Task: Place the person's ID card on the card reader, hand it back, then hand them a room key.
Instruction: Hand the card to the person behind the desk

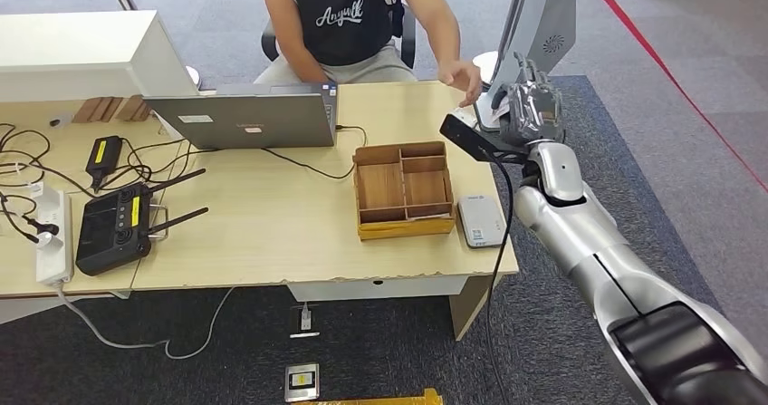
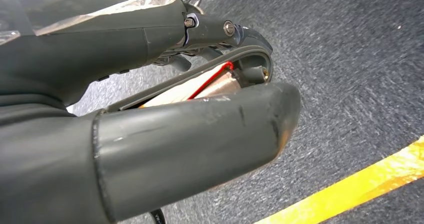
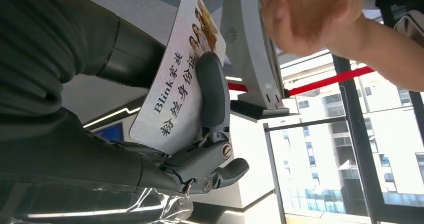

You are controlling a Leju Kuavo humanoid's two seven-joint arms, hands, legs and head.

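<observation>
While my right hand [image 1: 530,106] is raised at the far right corner of the table [image 1: 272,233], it pinches the ID card [image 3: 175,88] between the thick thumb and a dark finger; the right wrist view shows the printed face of the card clearly, with the finger lying across it. The person's hand [image 1: 464,79] is open and stretched toward mine, near but not touching. The card reader [image 1: 481,220] lies flat on the table just beside the wooden tray [image 1: 403,192], nearer to me than my hand and with nothing on it.

I cannot tell from these pictures whether the card has been read. If not, it must go down flat on the reader first; if so, this is the hand-back. For the hand-back I would advise:

- Offer the free edge of the card toward the open palm, keeping the pinch firm until the person's fingers close on it.
- Move slowly; the monitor stand [image 1: 534,24] stands close behind my hand.
- Release by parting thumb and finger only, without pulling away.

My left hand [image 2: 150,108] hangs low over the carpet, fingers curled against the thumb on a thin card with a red edge [image 2: 200,86], which I judge to be the room key.
</observation>
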